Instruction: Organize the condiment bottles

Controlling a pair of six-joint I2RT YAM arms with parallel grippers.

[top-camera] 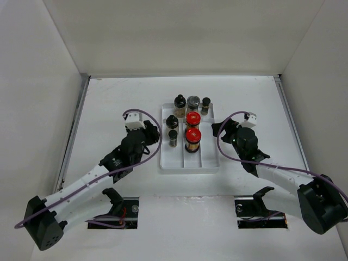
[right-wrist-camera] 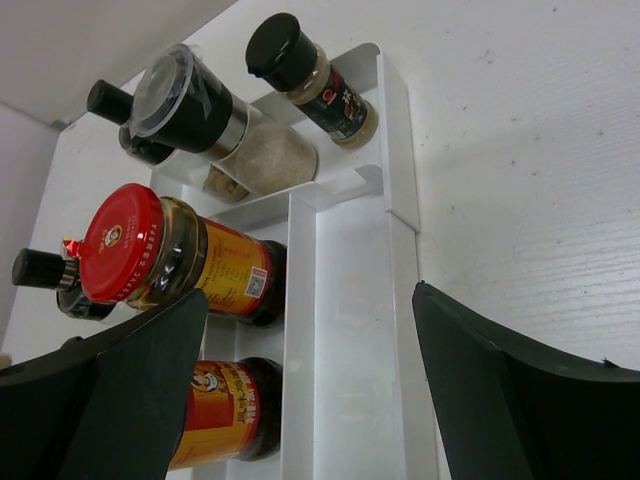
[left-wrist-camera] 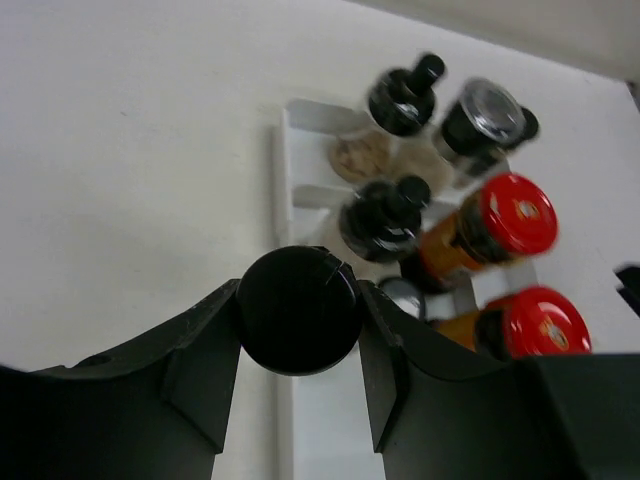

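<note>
A small black-capped jar [left-wrist-camera: 298, 315] is pinched by its cap between the fingers of the left gripper [left-wrist-camera: 300, 290]. It is at the nine o'clock rim of the white divided tray [top-camera: 204, 157], in the middle of the table [top-camera: 109, 98]. The jar is lifted.

Seven more bottles stand in the tray. Along the twelve o'clock end are a black knob-topped bottle [top-camera: 179, 102], a grey-lidded jar [top-camera: 193, 102] and a short black-capped jar [top-camera: 206, 104]. The left lane holds a second knob-topped bottle [top-camera: 172, 122], with a small dark jar [top-camera: 173, 138] just at its six o'clock. The middle lane holds two red-capped amber bottles [top-camera: 192, 118], one behind the other. The right lane shows no bottle.

The step in hand looks like bringing the held jar into the tray. The next move likely calls for carrying it over the rim and setting it upright in a free spot, perhaps the near part of the left lane. The small dark jar sits just beside the gripper's fingers and could be knocked. The right gripper [right-wrist-camera: 310, 290] has its jaws spread wide and holds nothing. It hovers at the tray's three o'clock rim, near the red caps.
</note>
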